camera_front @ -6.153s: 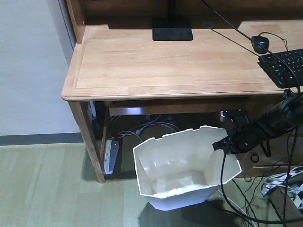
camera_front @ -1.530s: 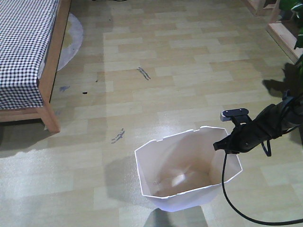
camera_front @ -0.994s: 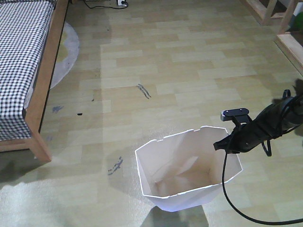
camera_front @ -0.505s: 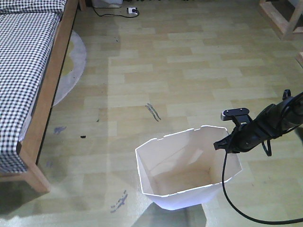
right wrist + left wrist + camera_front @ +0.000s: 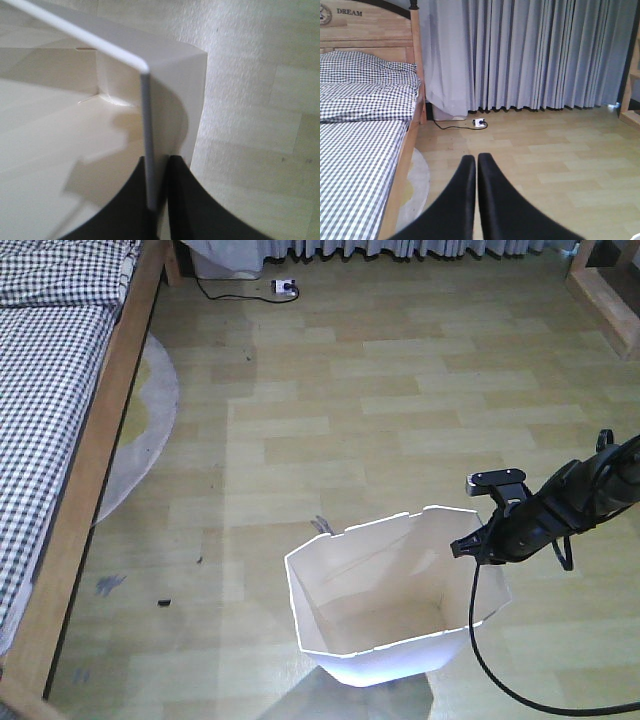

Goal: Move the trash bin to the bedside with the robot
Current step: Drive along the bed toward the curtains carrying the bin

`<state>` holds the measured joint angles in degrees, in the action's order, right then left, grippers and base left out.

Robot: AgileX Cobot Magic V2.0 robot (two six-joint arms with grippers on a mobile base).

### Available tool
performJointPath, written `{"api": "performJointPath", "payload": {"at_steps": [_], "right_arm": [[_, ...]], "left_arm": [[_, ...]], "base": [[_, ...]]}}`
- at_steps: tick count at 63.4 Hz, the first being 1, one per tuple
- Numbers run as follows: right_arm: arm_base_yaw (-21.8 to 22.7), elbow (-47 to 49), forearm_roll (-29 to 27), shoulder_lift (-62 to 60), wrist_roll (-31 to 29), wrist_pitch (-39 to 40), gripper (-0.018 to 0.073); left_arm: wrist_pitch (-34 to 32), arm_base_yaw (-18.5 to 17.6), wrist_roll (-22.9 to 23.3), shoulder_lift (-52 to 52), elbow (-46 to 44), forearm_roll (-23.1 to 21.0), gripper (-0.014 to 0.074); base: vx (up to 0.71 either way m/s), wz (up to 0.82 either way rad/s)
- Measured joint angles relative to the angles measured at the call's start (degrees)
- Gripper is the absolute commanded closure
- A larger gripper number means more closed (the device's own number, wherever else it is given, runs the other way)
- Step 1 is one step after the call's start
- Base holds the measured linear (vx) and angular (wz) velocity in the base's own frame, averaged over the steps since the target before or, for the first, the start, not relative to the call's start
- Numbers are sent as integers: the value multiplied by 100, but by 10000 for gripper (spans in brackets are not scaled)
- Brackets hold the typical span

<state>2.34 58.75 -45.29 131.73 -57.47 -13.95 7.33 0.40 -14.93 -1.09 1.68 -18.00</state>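
The white trash bin (image 5: 385, 600) stands at the bottom middle of the front view, cream inside and with nothing in it. My right gripper (image 5: 472, 548) is shut on the bin's right rim; in the right wrist view the thin wall (image 5: 146, 150) runs between the two black fingers, with the right gripper (image 5: 159, 162) pinching it. The bed (image 5: 50, 400) with black-and-white check bedding and a light-brown wooden frame runs down the left edge, well left of the bin. My left gripper (image 5: 476, 161) is shut and holds nothing, pointing over the floor beside the bed (image 5: 365, 150).
A round pale rug (image 5: 140, 430) lies partly under the bed. A white power strip with a black cable (image 5: 283, 286) lies by the grey curtains (image 5: 535, 50). Wooden furniture legs (image 5: 600, 290) stand at the top right. Dark marks (image 5: 160, 600) spot the wooden floor.
The view has travelled across the room from the desk; over the last second the bed has slid down the left side and the curtain edge has come into view. The gripper keeps its hold.
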Motion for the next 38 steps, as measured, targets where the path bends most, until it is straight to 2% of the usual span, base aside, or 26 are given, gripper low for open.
{"api": "performJointPath", "payload": {"at_steps": [38], "right_arm": [[0, 0, 0, 0, 0, 32, 562]], "left_arm": [[0, 0, 0, 0, 0, 0, 602]], "base": [[48, 2]]}}
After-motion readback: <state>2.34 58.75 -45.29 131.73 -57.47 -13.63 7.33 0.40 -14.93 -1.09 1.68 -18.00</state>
